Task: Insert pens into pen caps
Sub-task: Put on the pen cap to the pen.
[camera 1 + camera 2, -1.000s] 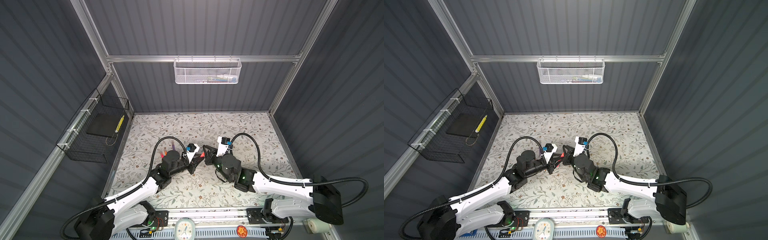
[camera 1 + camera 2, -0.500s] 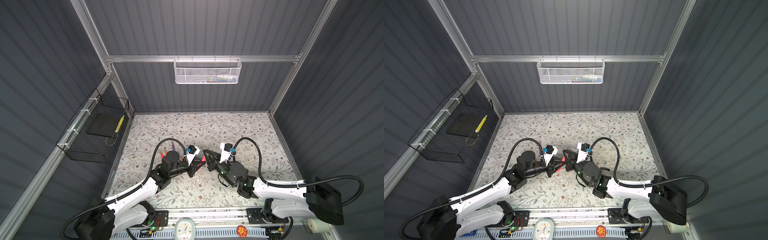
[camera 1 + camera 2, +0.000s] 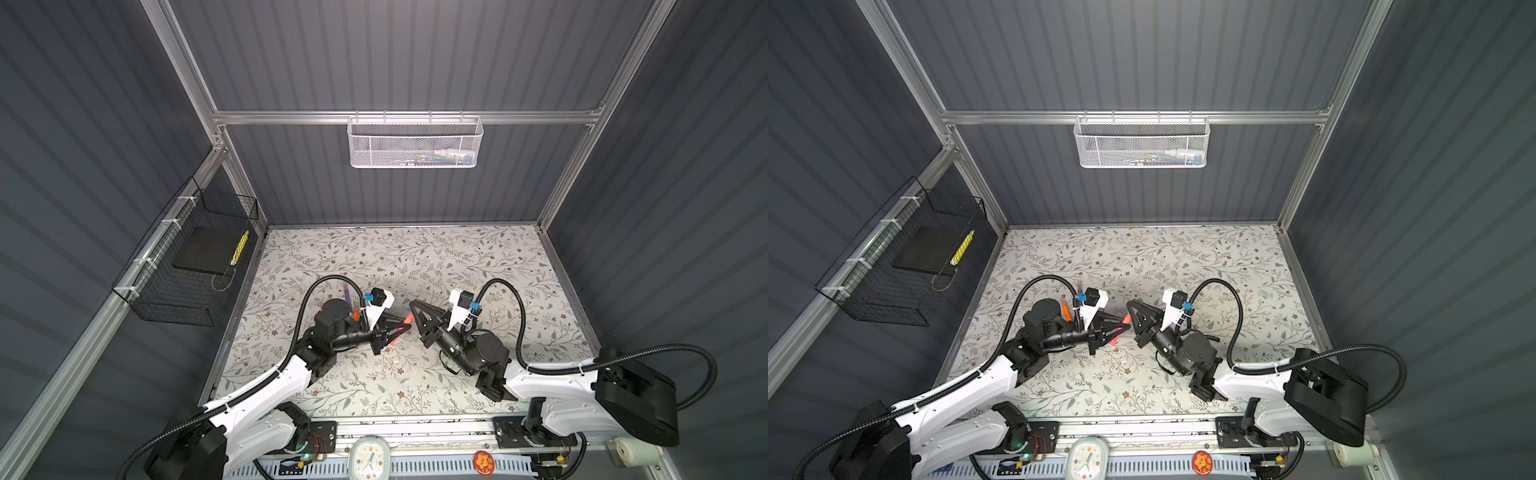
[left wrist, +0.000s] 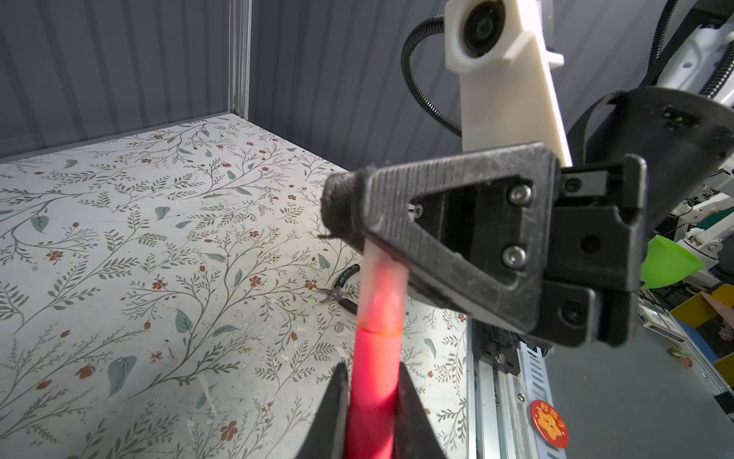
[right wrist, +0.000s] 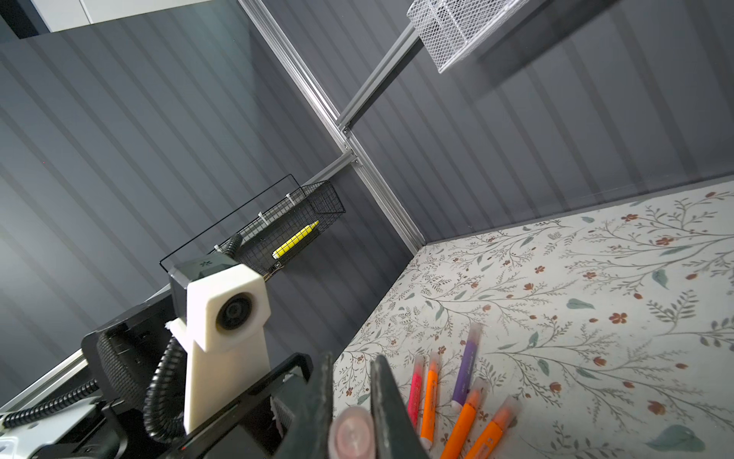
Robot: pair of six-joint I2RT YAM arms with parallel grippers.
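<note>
At the left hand (image 4: pixel 371 377): clamped on the barrel of a pink-red pen (image 4: pixel 375 353), carried in the air over mid-bench. At the right hand (image 4: pixel 349 222): clamped likewise, on a translucent pen cap (image 4: pixel 381 290), end-on to the pen. Cap now sleeved over the pen's tip, rim down to a clear seam on the barrel, pink showing through the plastic. Against a second ago: right wrist drawn back toward the front rail and swung outward, fingertips kept at the meeting point; left hand nudged a shade away from it. Reads as the push-on stroke done or nearly so; no telling from here whether clicked fully home. Beyond the hands, on the bench (image 5: pixel 595 278): five more pens (image 5: pixel 429 401), pink, orange and one purple, in a loose fan, each seemingly capped already. So probably the last pairing. Next, by judgement: one hand to let go, pen to join the fan. Risk: cap dragged off again on a retreat with the right hand not opened.
</note>
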